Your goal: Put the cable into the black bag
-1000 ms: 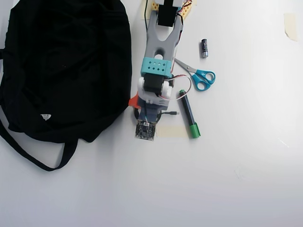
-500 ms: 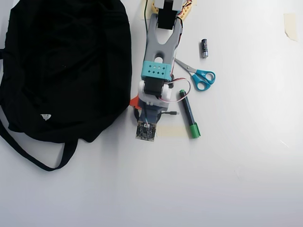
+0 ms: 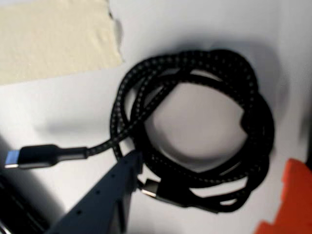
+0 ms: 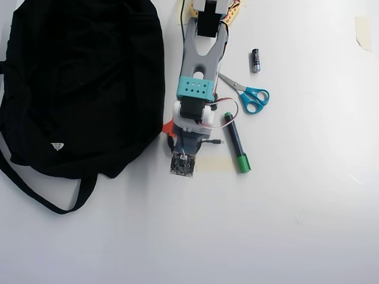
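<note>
Fingers first: in the wrist view one dark blue-grey finger (image 3: pixel 105 195) rises from the bottom edge with its tip touching the coil's near strands, and one orange finger (image 3: pixel 287 200) sits at the lower right just outside the coil, so the gripper (image 3: pixel 204 187) stands wide open astride part of the cable (image 3: pixel 195 126) and grips nothing. That cable is a single braided black cord in a loose coil of several turns lying flat on the white table (image 3: pixel 195 29), one metal-tipped plug (image 3: pixel 34 157) stretched out to the left and a second plug end tucked under the lower strands. One strip of beige tape (image 3: pixel 53 39) lies just beyond the coil. The overhead view hides the coil beneath the arm (image 4: pixel 198 89), showing only the plug (image 4: pixel 213 142) poking out to the right, yet it alone shows the rest: one black bag (image 4: pixel 83 83) just left of the arm, very close to the cable, its strap (image 4: pixel 41 195) trailing below; one green-capped marker (image 4: pixel 237 142), one pair of blue-handled scissors (image 4: pixel 250 96), one small battery (image 4: pixel 256 60), and another scrap of tape (image 4: pixel 363 31) at the far right.
</note>
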